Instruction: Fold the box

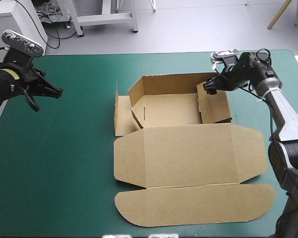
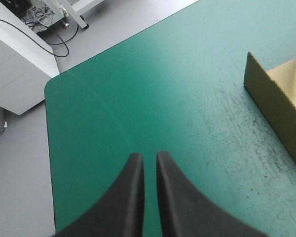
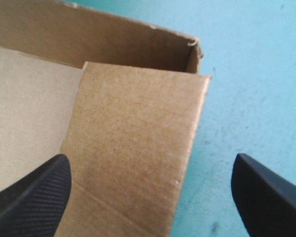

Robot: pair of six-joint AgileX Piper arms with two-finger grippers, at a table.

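**Hidden or unclear**
- High view: the black fingers of the right gripper (image 1: 209, 88) merge with the dark wrist. Their spacing cannot be read there.
- Right wrist view: only one corner of the box (image 3: 133, 138) shows, and the rest is cut off. Only the tips of the right gripper (image 3: 150, 158) are in view. Whether either tip touches the board cannot be told.
- Left wrist view: two upright brown walls of the box (image 2: 274, 113) show, cut off at the picture's edge.

**Box** (image 1: 174, 111)
- Brown board on the teal-green cover (image 1: 64, 173), centre to right of centre in the high view.
- The far part stands as an open tray with its walls raised.
- The lid (image 1: 188, 156) lies flat toward the lower frame, ending in a long rounded flap.
- One side panel lies flat at the tray's left.

**Right gripper**
- Upper right of the high view, at the tray's far right corner.
- Fingers spread wide with nothing clamped. The tray's upright right wall stands between them, with bare cover beyond it.

**Left gripper** (image 1: 52, 91)
- Upper left of the high view, well apart from the box and over bare cover.
- In the left wrist view, the left gripper (image 2: 148, 155) has its fingers drawn together to a thin slit and holds nothing. The box walls lie ahead and off to one side.
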